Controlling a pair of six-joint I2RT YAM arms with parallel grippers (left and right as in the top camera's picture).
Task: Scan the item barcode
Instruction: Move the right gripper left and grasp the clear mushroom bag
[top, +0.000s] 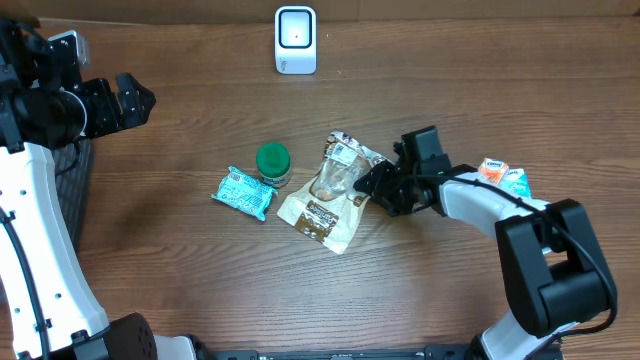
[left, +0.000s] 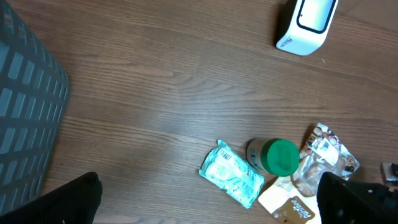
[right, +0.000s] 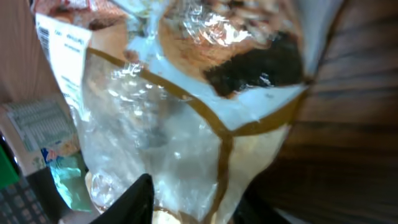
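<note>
My right end effector (top: 372, 186) touches the snack bag (top: 325, 200); I cannot tell if it grips. The slippery film may slide out.

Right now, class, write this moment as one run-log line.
phase: picking item for scan | right gripper: at snack bag edge, grip unclear | left gripper: open, off to side | scanner: nothing in front

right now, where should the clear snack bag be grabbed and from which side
Probably its thin right edge, coming in from the right, where the right gripper sits. The snack bag lies flat, so only an edge fits between jaws, and the green-lidded jar stands close on its left side.
</note>
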